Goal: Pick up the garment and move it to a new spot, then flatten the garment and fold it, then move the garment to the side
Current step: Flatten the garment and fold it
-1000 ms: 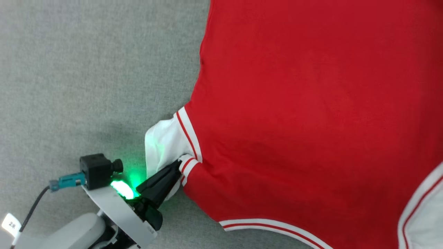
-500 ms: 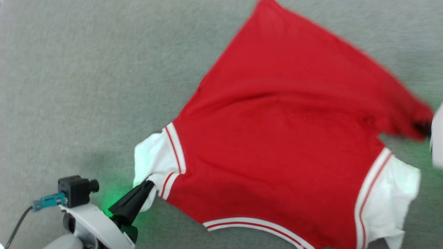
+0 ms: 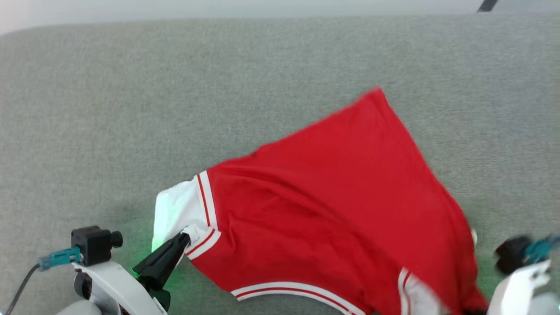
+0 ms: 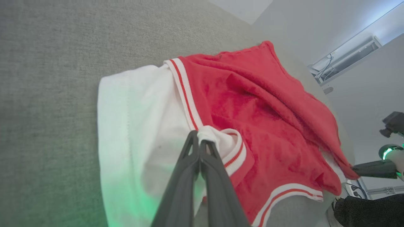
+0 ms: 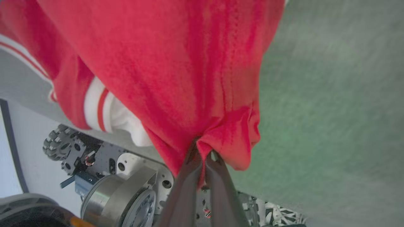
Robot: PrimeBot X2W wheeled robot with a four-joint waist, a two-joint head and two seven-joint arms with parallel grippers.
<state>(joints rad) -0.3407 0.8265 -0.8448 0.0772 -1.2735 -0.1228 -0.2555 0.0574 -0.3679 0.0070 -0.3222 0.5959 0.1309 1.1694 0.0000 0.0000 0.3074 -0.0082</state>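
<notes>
The garment (image 3: 332, 197), red with white sleeves and striped trim, lies partly bunched on the grey surface (image 3: 131, 109). My left gripper (image 3: 183, 239) is shut on the striped trim by its white left sleeve (image 3: 173, 212); the left wrist view shows the fingers pinched together on that trim (image 4: 199, 143). My right gripper (image 5: 203, 150) is shut on a gathered corner of red fabric (image 5: 227, 142), held just above the surface. In the head view the right wrist (image 3: 520, 275) sits at the lower right, its fingertips hidden by the cloth. The second white sleeve (image 3: 415, 293) is tucked under red fabric.
The grey surface's far edge (image 3: 262, 15) runs along the top of the head view, with pale floor beyond it. My wheeled base (image 5: 126, 186) shows below the surface's near edge in the right wrist view. Bare grey surface stretches left and behind the garment.
The head camera has pulled back. My right gripper has drawn its red corner from the right side down to the front right, doubling the cloth over. The left gripper keeps its grip.
</notes>
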